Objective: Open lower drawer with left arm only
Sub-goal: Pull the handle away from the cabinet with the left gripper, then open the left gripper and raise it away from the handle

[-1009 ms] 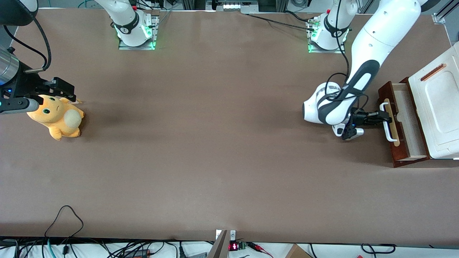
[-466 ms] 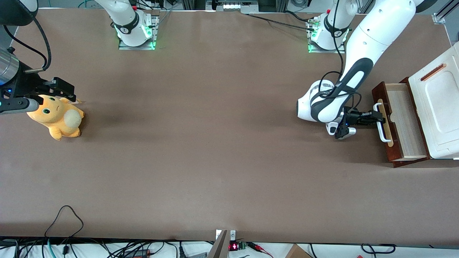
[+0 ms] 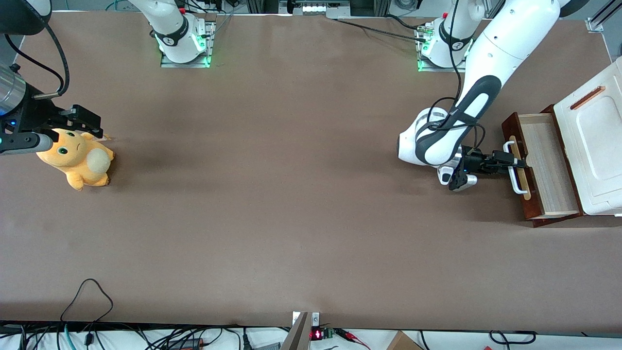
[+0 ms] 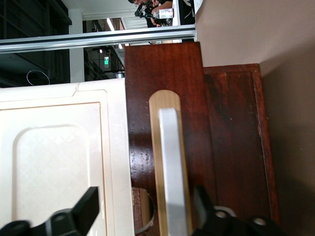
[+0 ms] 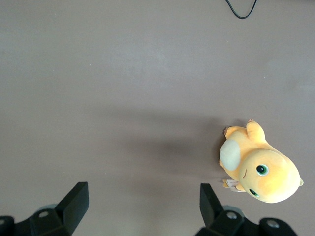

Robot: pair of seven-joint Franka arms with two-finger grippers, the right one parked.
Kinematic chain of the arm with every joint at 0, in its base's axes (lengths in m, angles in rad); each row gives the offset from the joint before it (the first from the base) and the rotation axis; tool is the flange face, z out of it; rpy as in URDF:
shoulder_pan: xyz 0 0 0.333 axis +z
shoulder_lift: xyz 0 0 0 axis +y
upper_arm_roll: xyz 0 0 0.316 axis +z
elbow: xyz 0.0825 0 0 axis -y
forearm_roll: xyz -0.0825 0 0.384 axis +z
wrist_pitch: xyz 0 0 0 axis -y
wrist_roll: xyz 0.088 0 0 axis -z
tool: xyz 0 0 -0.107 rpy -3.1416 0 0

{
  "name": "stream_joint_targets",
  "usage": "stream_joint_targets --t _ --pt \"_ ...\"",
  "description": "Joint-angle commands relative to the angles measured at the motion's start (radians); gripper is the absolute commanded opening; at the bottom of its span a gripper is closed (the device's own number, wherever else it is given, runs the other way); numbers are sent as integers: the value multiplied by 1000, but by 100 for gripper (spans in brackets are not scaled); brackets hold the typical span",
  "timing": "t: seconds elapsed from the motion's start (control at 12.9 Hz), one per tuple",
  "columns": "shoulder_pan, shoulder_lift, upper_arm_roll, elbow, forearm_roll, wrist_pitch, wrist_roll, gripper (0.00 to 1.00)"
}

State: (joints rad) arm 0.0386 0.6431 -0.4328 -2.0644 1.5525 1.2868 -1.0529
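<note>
Red-brown lower drawer (image 3: 543,167) pulled out, one white handle (image 3: 515,166), gripper (image 3: 510,161) fingers (image 4: 83,211) spread around it.

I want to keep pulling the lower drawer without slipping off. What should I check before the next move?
1. Gripper at the white handle: ok.
2. Fingers shut on the handle: not ok; they are open, with the handle between them.
3. Lower drawer out of the cabinet: ok, its pale inside shows.
4. Drawer fully out: cannot tell.
5. Plush toy away from the drawer: ok, it lies at the parked arm's end.
</note>
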Motion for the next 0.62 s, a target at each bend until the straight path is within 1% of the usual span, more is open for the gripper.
stream_joint_targets --t 0.0,0.16,0.31,0.39,0.47,0.54 --pt "6 -94 -3 30 -107 96 37 99" --pt "6 -161 -3 96 -295 184 120 100" --pt "17 -241 -3 130 -424 270 209 100" --pt "18 -272 -3 151 -493 287 233 100" --pt "24 -313 -3 179 -584 307 273 100" --pt "32 -365 -3 199 -692 345 342 100"
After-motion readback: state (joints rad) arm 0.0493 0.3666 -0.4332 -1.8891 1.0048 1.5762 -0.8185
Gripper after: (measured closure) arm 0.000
